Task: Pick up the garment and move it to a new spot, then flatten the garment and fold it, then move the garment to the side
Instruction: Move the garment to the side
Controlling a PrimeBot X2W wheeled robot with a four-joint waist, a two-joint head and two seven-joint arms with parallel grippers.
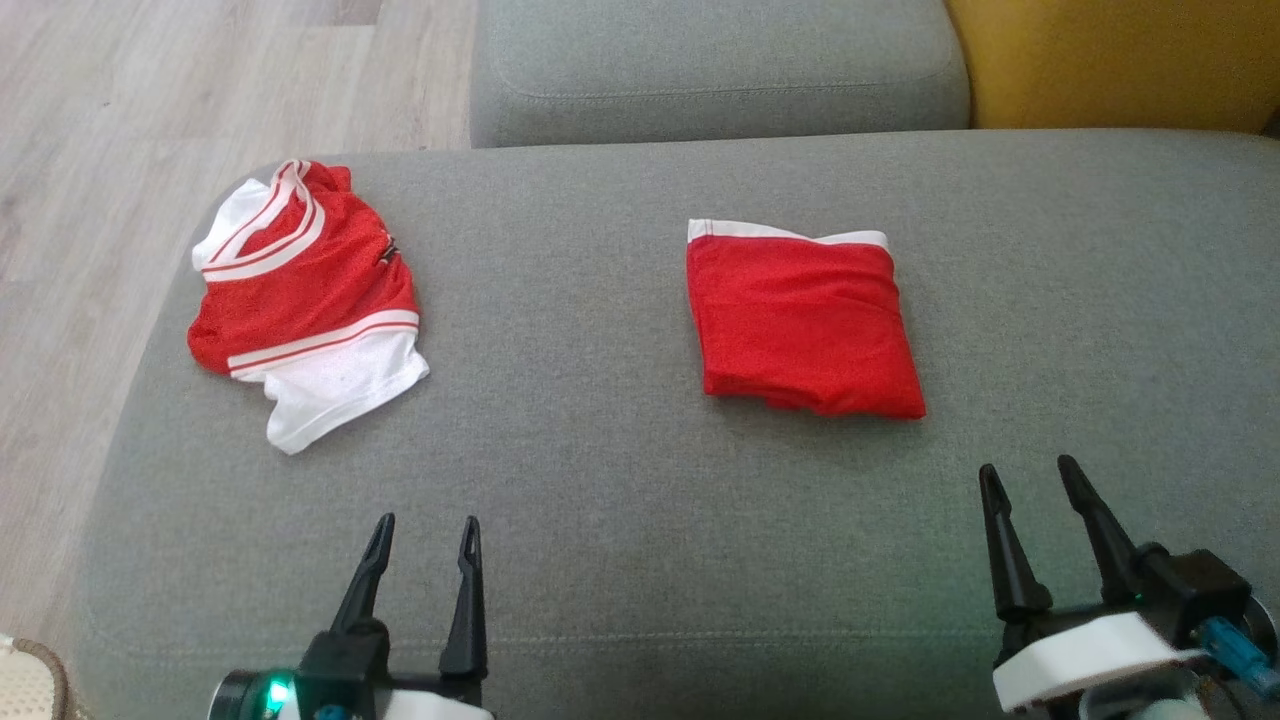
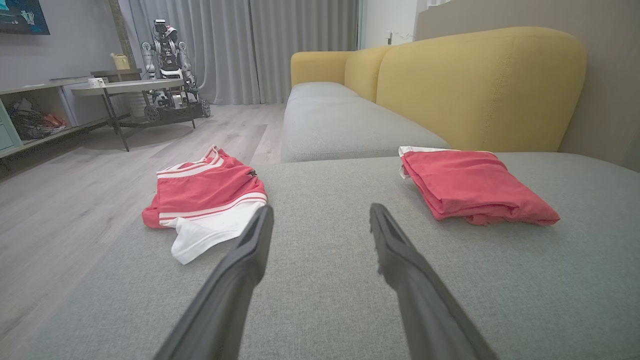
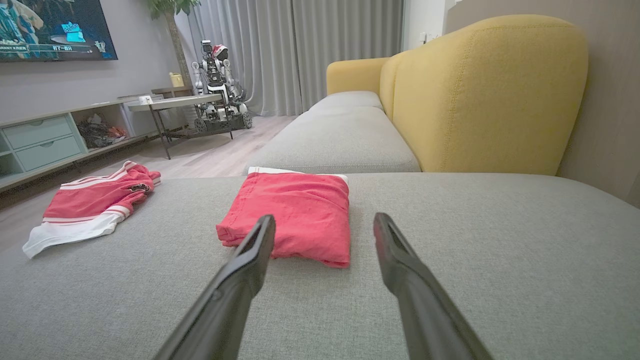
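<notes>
A red garment [image 1: 803, 318] with a white band lies folded into a neat square on the grey sofa seat [image 1: 600, 480], right of centre; it also shows in the wrist views [image 2: 470, 187] [image 3: 295, 217]. A red-and-white garment [image 1: 305, 295] lies loosely bunched near the seat's left edge [image 2: 205, 200] [image 3: 90, 205]. My left gripper [image 1: 428, 522] hovers open at the lower left, empty [image 2: 321, 210]. My right gripper [image 1: 1028, 466] stands open at the lower right, just short of the folded garment [image 3: 325, 219]. Neither touches cloth.
A second grey seat cushion [image 1: 720, 70] lies beyond, with the yellow backrest [image 1: 1110, 60] at the far right. Wooden floor [image 1: 120, 150] drops off left of the seat. Across the room stand a low table [image 2: 125, 87], shelving and another robot [image 2: 167, 55].
</notes>
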